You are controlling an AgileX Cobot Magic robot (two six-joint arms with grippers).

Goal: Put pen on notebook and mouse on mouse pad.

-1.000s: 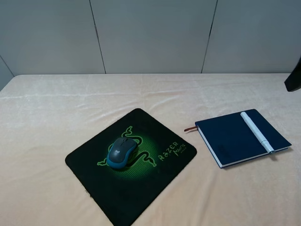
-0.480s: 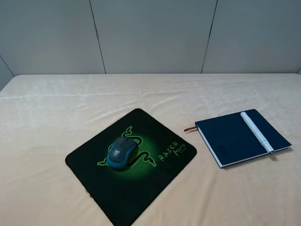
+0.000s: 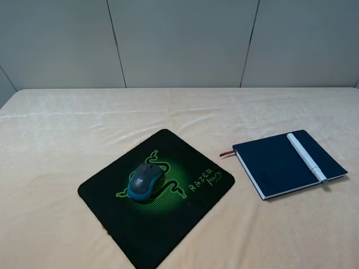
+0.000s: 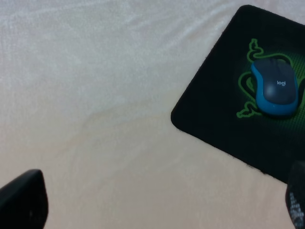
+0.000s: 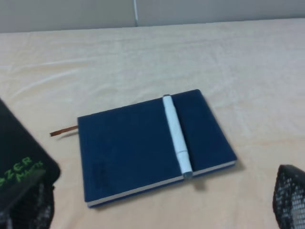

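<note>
Exterior high view: the dark arm part seen at the table's right edge a second ago has left the frame; no arm remains over the table (image 3: 67,123). The mouse (image 3: 145,181) sits on the mouse pad (image 3: 112,193), near its middle. The pen (image 3: 306,156) lies across the notebook (image 3: 275,165), toward the right edge. Both placements appear complete. The table carries a pale cream cloth; grey wall panels stand behind.

Left wrist view: left gripper (image 4: 157,210) hangs above bare cloth, jaws spread wide, released, well apart from the mouse (image 4: 277,87).

Right wrist view: right gripper (image 5: 162,202) hangs clear of the notebook (image 5: 128,148), jaws released, holding nothing; the pen (image 5: 177,136) rests on the cover.
</note>
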